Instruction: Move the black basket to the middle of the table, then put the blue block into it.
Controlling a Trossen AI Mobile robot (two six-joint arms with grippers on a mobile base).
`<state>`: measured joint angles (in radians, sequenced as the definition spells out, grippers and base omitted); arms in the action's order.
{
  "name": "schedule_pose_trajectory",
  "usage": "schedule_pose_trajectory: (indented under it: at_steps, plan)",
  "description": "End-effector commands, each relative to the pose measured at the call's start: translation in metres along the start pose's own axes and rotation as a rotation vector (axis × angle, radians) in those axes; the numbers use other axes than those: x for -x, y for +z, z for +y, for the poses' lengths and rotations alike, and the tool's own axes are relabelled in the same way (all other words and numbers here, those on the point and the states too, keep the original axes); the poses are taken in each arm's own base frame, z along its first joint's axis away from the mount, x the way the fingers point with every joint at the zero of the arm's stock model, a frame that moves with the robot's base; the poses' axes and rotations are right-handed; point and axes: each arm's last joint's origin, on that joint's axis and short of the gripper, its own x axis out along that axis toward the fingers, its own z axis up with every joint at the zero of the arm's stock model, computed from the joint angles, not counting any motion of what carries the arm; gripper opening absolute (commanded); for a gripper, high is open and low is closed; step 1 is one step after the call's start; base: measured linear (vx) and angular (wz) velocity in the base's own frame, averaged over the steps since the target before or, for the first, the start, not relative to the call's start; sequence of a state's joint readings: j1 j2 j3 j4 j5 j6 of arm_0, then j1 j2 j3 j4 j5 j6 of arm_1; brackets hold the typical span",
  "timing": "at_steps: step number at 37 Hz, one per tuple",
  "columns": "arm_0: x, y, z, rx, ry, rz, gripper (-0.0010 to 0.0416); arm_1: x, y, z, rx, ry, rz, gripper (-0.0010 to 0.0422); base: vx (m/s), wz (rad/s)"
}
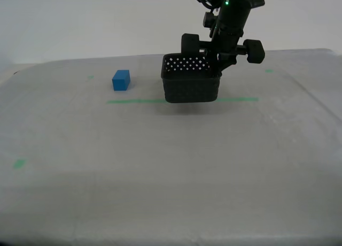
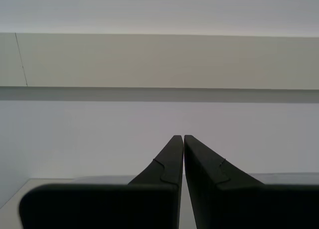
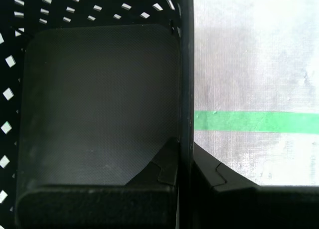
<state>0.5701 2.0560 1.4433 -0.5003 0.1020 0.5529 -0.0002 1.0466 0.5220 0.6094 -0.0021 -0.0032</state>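
My first gripper (image 1: 218, 64) comes down from above at the far middle of the table (image 1: 160, 176), and it has the black basket (image 1: 191, 79) by its right wall, one finger inside (image 3: 164, 169), one outside, clamped on the thin perforated rim. The basket sits over the long green tape line (image 1: 238, 100), a shadow beneath it; whether it touches the table or hangs just above, I cannot tell. It is empty inside, floor bare in the first wrist view. The blue block (image 1: 121, 80) lies to the left of the basket on the table, clear of it, just beyond the tape line. My second gripper (image 2: 183, 139) points at a pale wall, fingers pressed together on nothing.
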Motion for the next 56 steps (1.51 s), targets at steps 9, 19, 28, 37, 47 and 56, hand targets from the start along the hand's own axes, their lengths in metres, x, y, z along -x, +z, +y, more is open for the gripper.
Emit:
schedule_pose_trajectory:
  at_steps: [9,19,28,37,47,56]
  plan:
    - [-0.011,-0.013,-0.003,0.015,0.011,-0.01,-0.0001,0.0,0.001,0.0,-0.003,0.001,-0.007,0.0,0.0,0.0]
    - [-0.017,-0.019,-0.004,0.016,0.02,-0.038,-0.0001,0.0,0.001,0.0,-0.003,0.001,-0.007,0.0,0.0,0.0]
    - [-0.021,-0.019,-0.004,0.01,0.023,-0.093,0.0,0.0,0.001,0.0,-0.003,0.001,-0.007,0.0,0.0,0.0]
    - [-0.035,-0.019,-0.002,0.014,0.026,-0.072,0.0,0.0,0.001,0.0,-0.003,0.0,-0.007,0.0,0.0,0.0]
    - [-0.033,-0.017,-0.001,0.011,0.022,-0.091,0.0,0.0,0.001,0.0,-0.003,0.0,-0.007,0.0,0.0,0.0]
    - [-0.034,-0.017,-0.001,0.022,0.019,-0.087,0.0004,0.0,0.001,0.0,-0.003,0.0,-0.007,0.0,0.0,0.0]
